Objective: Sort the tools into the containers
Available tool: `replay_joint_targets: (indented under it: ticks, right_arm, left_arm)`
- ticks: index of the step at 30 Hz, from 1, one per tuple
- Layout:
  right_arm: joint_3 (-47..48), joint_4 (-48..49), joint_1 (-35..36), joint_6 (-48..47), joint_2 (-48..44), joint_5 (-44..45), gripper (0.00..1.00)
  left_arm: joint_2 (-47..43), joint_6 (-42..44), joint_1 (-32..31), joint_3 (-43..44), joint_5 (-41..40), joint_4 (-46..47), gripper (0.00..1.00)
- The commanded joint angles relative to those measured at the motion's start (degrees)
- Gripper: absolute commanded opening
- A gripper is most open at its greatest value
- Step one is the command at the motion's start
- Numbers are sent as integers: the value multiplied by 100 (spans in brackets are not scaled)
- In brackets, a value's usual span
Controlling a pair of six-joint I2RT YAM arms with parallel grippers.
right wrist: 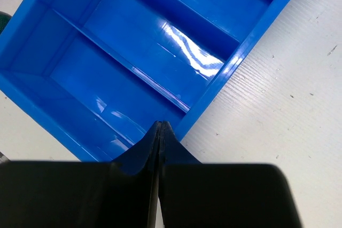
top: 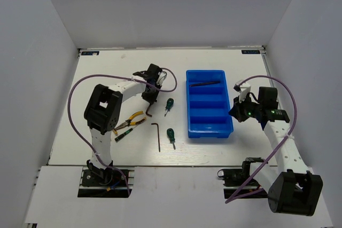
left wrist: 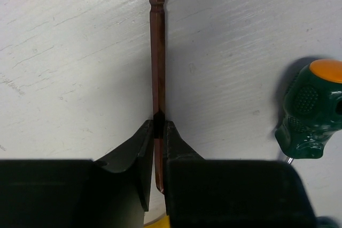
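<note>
- Looked down on a white table (top: 107, 73) boxed in by pale grey walls (top: 160, 9) on three sides.
- Found the left gripper (left wrist: 158, 125) out over the table's middle left, jaws pinched shut on a reddish-brown hex key (left wrist: 156, 62), one finger pressed to each side of the shaft, ball end pointing away from the wrist.
- Could not judge that key as lifted or lying flat on the table.
- Saw the far screwdriver (top: 169, 103) just right of that grip, green handle capped in orange, lying apart from the key, between the left gripper and the blue tray (top: 210, 132).
- Placed the near screwdriver (top: 171, 133) closer to the arm bases, just beside a second hex key (top: 158, 138) with its long shaft running toward the bases and its short leg at the far end.
- Spotted the yellow-handled pliers (top: 134, 119) beside the left arm's elbow, with a slim dark-green tool (top: 122, 135) just nearer the bases, both well left of the tray.
- Counted four long compartments in the tray, with a dark slim tool (top: 204, 84) lying lengthwise in the farthest one.
- Found the right gripper (right wrist: 160, 129) at the tray's right side toward its near end, jaws pressed fully together with nothing between them, tips poised above the tray just inside its right wall.
- Noted purple cables (top: 267, 77) looping out from both arms.
</note>
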Motion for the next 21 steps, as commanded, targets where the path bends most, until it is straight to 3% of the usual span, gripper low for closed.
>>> replay_joint_targets:
  ticks: [1,11,14,16,18,20,21]
  right_arm:
    - [111,29,-31,-61,-106,-121,0]
    - [93,38,-31,-87,-105,-148,2]
    - [93,38,-31,-78,-105,-156,8]
    - [84,38,-31,-78,-88,-156,20]
    - [93,38,-40,-87,-62,-191,21]
    - [93,21,-31,-96,-61,-183,15]
    - [93,20,-48,-104,-70,-174,1]
  left_arm:
    - [189,81,-85,-36,-159,-97,0]
    - [-1024,326,-253,817,-186,210,0]
    - [-1236,572,-384,878,156,640,0]
    - [-1403,766,-481,879,672,1228,0]
    - [-1464,1091,-648,932,1095,1702,0]
    - [-1465,1214,-701,993,1562,2458,0]
    - [-1413,1267,-788,1080,1816,2652,0]
